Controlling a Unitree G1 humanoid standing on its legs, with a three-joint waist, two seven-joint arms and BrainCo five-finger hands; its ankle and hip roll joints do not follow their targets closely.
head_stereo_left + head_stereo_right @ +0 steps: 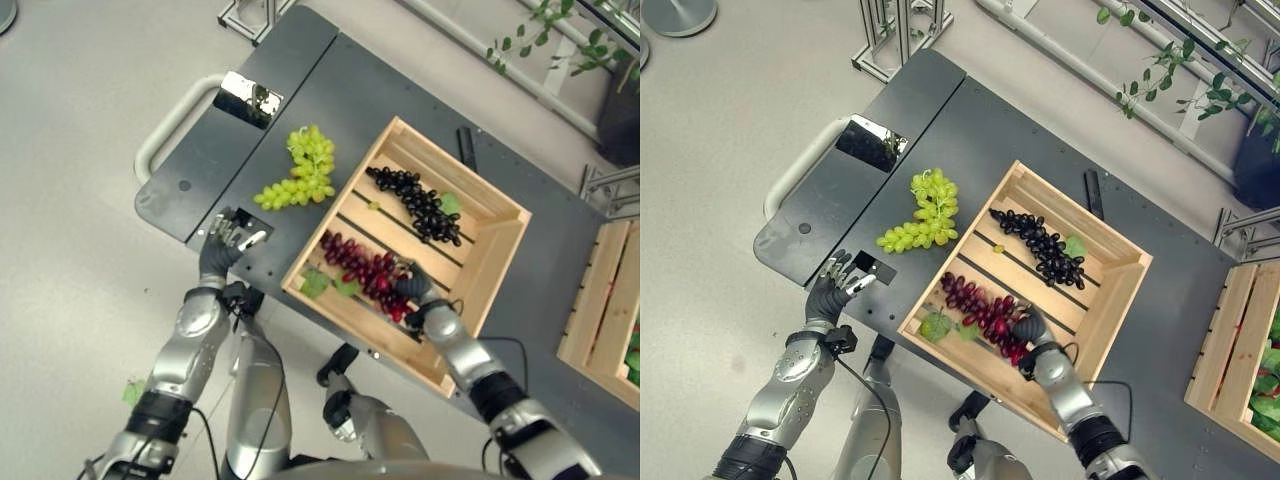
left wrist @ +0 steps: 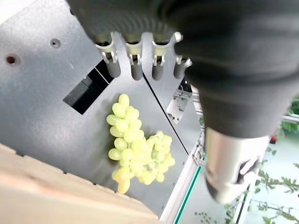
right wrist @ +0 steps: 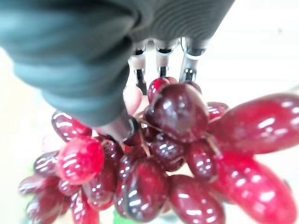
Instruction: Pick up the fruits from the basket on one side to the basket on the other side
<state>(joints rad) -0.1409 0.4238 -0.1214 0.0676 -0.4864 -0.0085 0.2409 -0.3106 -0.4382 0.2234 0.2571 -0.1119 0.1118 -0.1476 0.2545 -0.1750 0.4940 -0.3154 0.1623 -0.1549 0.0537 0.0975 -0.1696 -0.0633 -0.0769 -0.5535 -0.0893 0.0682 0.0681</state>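
Grey floor surrounds the dark bench [image 1: 560,270]. On it sits a wooden crate [image 1: 490,255] holding black grapes [image 1: 420,205] and red grapes [image 1: 365,270]; green grapes [image 1: 300,170] already lie outside. The right hand [image 1: 415,290] sits on the red bunch, fingers curled among them. The left hand [image 1: 225,245] rests open at the bench edge. Two bunches remain, I judge

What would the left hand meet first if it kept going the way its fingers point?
Probably the green grapes lying on the dark table past the left hand; depth is uncertain.
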